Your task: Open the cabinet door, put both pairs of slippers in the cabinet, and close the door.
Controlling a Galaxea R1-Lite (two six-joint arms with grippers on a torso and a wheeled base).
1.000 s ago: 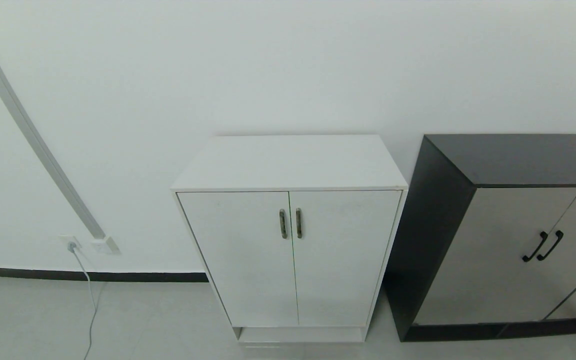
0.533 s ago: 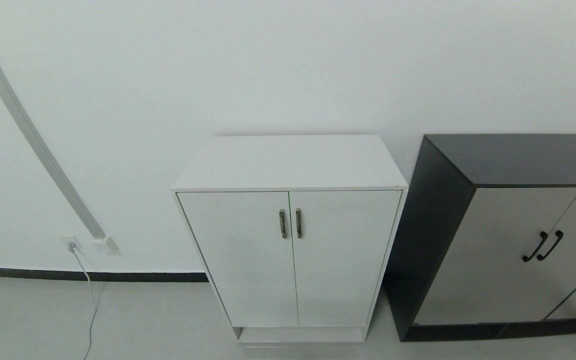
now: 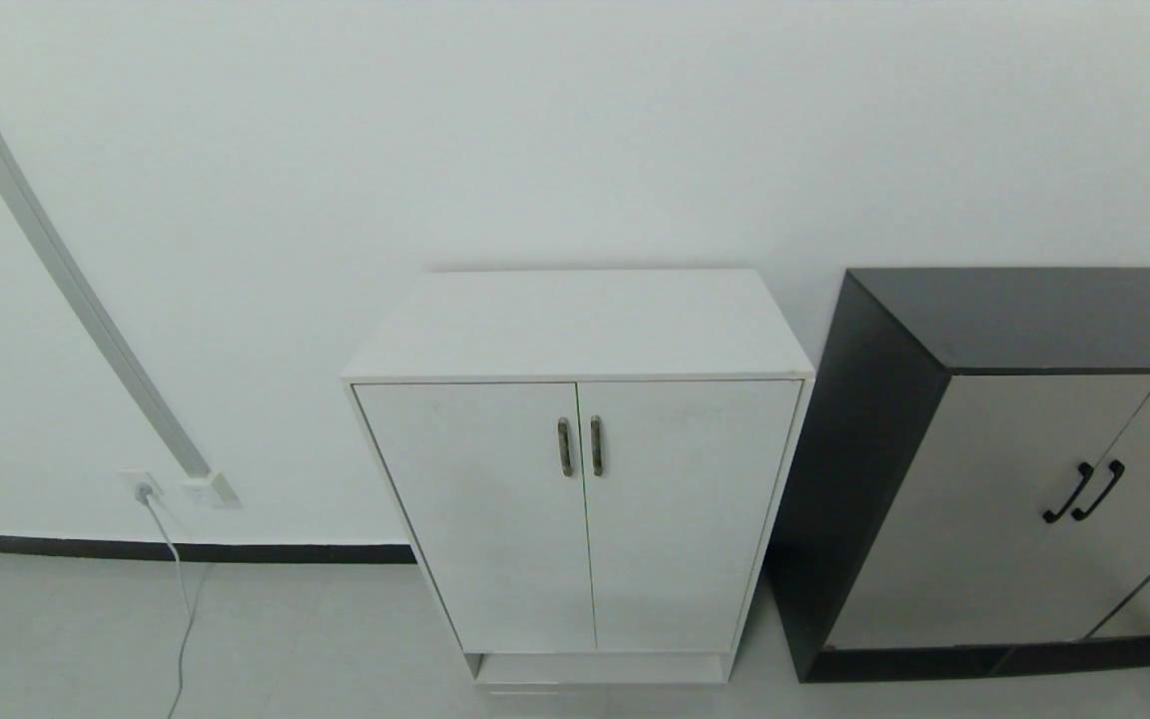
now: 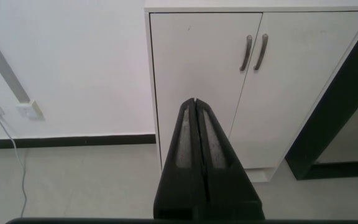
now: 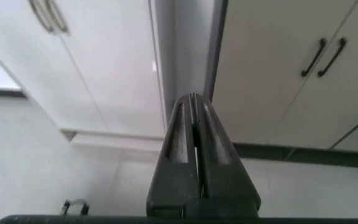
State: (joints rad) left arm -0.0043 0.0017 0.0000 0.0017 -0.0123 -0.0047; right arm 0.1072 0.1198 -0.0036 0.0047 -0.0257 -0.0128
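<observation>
no readable text, labels or signs

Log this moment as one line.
white cabinet: doors shut | left hand: shut, empty | right hand: shut, empty

The cabinet (image 3: 495,519) stands against the wall (image 3: 535,130), left of a neighbouring cabinet (image 3: 1034,320).

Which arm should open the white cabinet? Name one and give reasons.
Left, probably. The shut left gripper faces the white cabinet, its handles ahead. The shut right gripper points at the gap beside the dark cabinet, the handles off to one side.
</observation>
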